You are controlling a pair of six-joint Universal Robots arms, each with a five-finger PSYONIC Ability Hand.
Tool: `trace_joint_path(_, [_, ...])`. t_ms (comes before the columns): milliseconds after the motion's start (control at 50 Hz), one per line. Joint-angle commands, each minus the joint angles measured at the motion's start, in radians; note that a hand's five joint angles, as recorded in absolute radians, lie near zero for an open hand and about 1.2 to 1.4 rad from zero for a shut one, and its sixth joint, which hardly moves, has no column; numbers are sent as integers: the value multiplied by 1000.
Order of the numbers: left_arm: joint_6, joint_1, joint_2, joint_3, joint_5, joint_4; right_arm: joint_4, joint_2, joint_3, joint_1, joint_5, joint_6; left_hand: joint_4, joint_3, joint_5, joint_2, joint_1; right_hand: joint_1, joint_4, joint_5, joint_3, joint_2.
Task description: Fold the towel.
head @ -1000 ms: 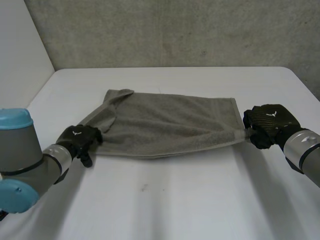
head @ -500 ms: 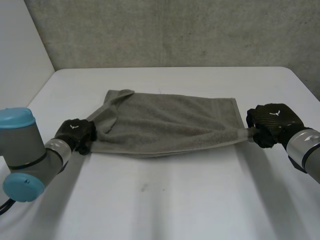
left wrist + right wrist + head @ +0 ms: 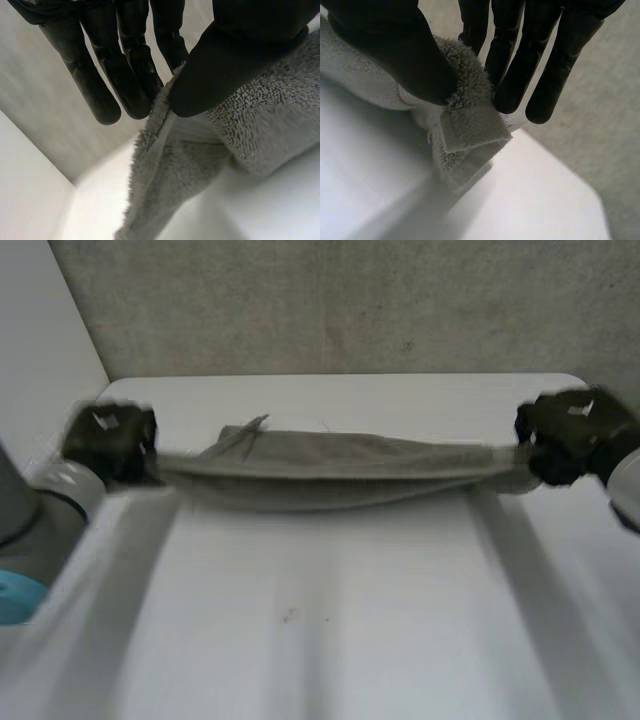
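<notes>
Head view: left hand (image 3: 108,440) and right hand (image 3: 570,435) pinch the towel (image 3: 330,468) corners at their fingertips (image 3: 137,102); soft stuff, probably sags mid-span.

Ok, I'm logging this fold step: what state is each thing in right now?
towel: stretched out long between both hands, sagging a little in the middle.
left hand: shut, pinching one end of the towel between thumb and fingers.
right hand: shut, pinching a corner at the other end.

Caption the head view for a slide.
Left hand and right hand pinch opposite ends of the grey towel, stretched between them over the white table.
</notes>
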Motion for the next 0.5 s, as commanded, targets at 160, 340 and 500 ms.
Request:
trace_joint_path(160, [0,19,488,165,8,-282,325,-201,-423,-27,9,-143,182,182,195,181,226,434,202,233,199,221])
trace_joint_path(340, [115,23,303,175,6,-440,449,-63,-350,-20,10,-271,182,182,195,181,226,434,202,233,199,221])
trace_joint_path(500, [212,5,-44,246,-8,-506,460,196,-379,38,81,-377,182,182,195,181,226,434,202,233,199,221])
